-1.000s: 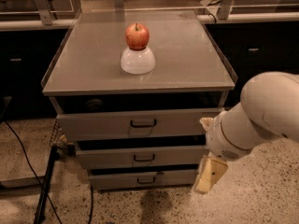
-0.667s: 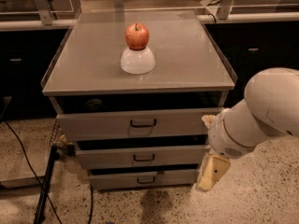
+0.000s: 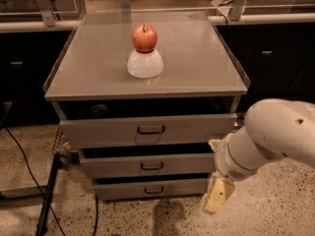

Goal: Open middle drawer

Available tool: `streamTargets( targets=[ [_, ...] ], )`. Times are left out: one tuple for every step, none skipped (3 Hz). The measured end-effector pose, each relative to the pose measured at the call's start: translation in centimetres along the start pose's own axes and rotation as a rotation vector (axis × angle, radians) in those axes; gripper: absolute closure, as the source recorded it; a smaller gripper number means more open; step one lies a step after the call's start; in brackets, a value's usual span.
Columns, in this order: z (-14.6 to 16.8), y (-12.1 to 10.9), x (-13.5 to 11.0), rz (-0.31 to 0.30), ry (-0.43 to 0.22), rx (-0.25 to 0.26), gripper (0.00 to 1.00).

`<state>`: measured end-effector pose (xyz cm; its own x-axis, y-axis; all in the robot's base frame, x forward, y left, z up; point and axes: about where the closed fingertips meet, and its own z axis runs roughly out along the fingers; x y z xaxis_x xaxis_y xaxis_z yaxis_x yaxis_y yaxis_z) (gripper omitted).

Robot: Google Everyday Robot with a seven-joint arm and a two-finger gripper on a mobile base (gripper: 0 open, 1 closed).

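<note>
Middle drawer [image 3: 147, 165] sits between the top drawer [image 3: 98, 132] and the bottom drawer [image 3: 123, 188] of a grey cabinet [image 3: 197, 68] — its dark handle [image 3: 151, 166] untouched. A white arm [image 3: 270, 136] fills the right side. On the cabinet top, an upturned white bowl [image 3: 145, 65] carries a red apple [image 3: 144, 38]. The gripper [image 3: 219, 196] hangs low, just beside the bottom drawer's right end — wide or narrow, I cannot tell.

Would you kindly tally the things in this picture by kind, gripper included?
Drawers: 3, namely top drawer, middle drawer, bottom drawer
Apple: 1
White bowl: 1
Gripper, low at the drawers' right: 1
Total: 6
</note>
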<state>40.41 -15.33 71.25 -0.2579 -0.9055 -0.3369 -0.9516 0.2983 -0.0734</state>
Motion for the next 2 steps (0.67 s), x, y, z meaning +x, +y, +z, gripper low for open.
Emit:
streamTargets(
  targets=[
    [8.1,2.4,1.8,0.000,-0.066,-0.041,0.00],
    [13.3,4.3,2.6,-0.011,-0.123,-0.026,0.00]
  ],
)
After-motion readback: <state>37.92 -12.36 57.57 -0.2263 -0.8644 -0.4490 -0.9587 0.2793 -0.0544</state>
